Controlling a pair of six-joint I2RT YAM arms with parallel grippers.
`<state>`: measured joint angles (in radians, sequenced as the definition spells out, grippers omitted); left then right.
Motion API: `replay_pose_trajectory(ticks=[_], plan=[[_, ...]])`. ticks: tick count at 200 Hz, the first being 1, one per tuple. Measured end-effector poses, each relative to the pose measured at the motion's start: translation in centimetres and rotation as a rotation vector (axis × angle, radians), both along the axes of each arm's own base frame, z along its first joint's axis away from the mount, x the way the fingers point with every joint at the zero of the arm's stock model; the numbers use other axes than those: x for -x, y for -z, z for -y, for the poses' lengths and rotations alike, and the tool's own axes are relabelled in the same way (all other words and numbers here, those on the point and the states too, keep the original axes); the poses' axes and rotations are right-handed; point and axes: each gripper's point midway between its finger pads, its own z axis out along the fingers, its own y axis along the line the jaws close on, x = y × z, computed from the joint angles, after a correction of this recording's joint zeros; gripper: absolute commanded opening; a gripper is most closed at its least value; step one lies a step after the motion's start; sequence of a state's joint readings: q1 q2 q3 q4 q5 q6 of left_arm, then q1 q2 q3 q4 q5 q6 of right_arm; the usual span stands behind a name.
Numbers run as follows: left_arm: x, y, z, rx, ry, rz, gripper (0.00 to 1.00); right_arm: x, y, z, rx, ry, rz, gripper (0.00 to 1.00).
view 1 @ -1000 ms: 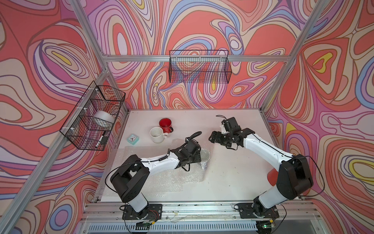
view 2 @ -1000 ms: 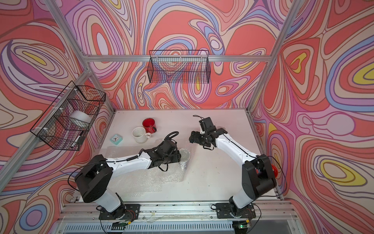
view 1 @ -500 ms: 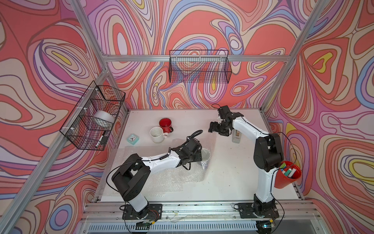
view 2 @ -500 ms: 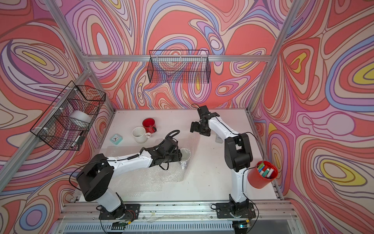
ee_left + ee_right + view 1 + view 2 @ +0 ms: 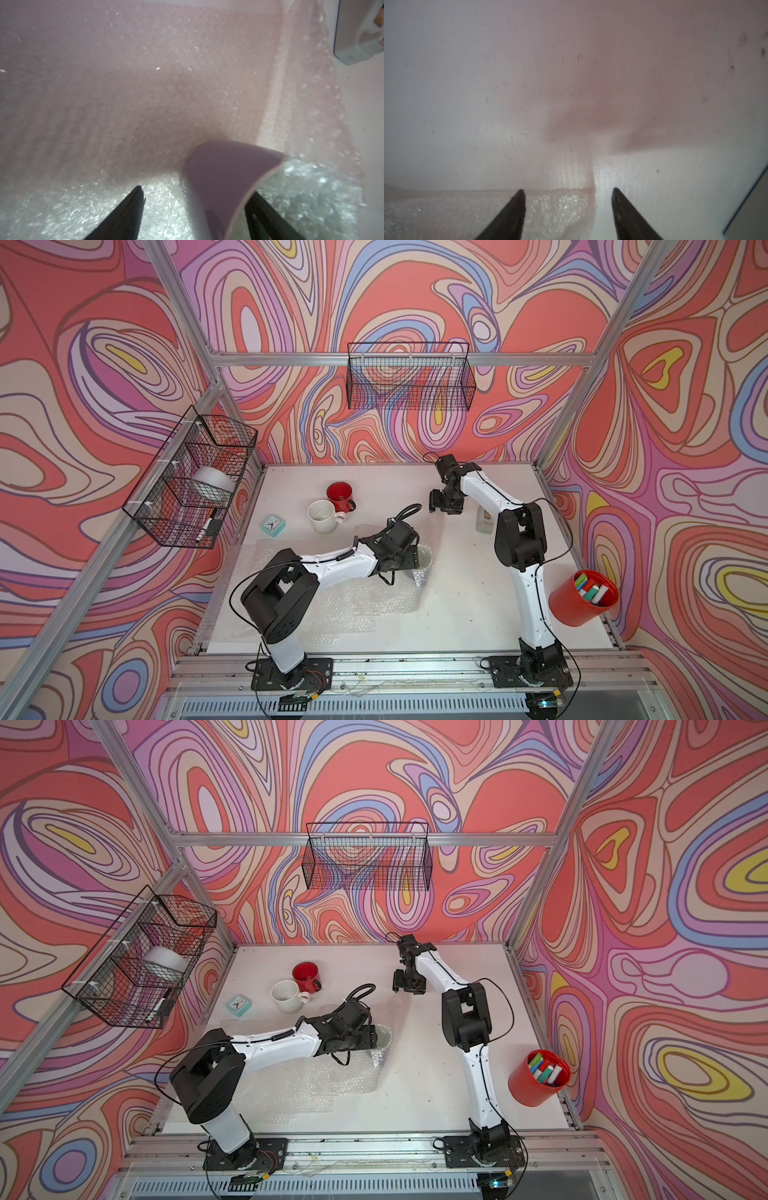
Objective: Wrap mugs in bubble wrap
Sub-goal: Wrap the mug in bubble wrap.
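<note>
So, the left gripper is parked low over the bubble wrap around mid-table, fingers spread. In the left wrist view the lavender mug is seen between them. Its wall is close against one finger and a clear gap is left to the other, so nothing's really being pinched. Wrap is curled up around the mug at the right end of the sheets, which are spread over the near-left part of the table. In both top views the mug is mostly hidden under the gripper.

The right gripper is held further back, pointed down over the wrap's far edge. Its fingers are spread too, with nothing caught between them. Whether the wrap is touched can't be told.

The red mug and white mug are stood bare and upright, side by side at far left. A mint clock is set just left of them, and a red cup at the near-right edge.
</note>
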<state>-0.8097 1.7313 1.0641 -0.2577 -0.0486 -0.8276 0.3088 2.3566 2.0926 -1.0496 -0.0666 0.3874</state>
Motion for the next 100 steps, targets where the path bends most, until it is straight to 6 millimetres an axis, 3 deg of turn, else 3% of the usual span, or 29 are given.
replay_pose_trajectory(ticks=[36,100], plan=[[0.18,0.34,-0.19,-0.015,-0.004,-0.017,0.79,-0.31,-0.81,-0.1,-0.002,-0.008,0.014,0.25],[-0.07,0.83,-0.23,-0.026,-0.018,-0.041,0.79,0.19,-0.92,-0.1,-0.012,-0.014,0.019,0.03]])
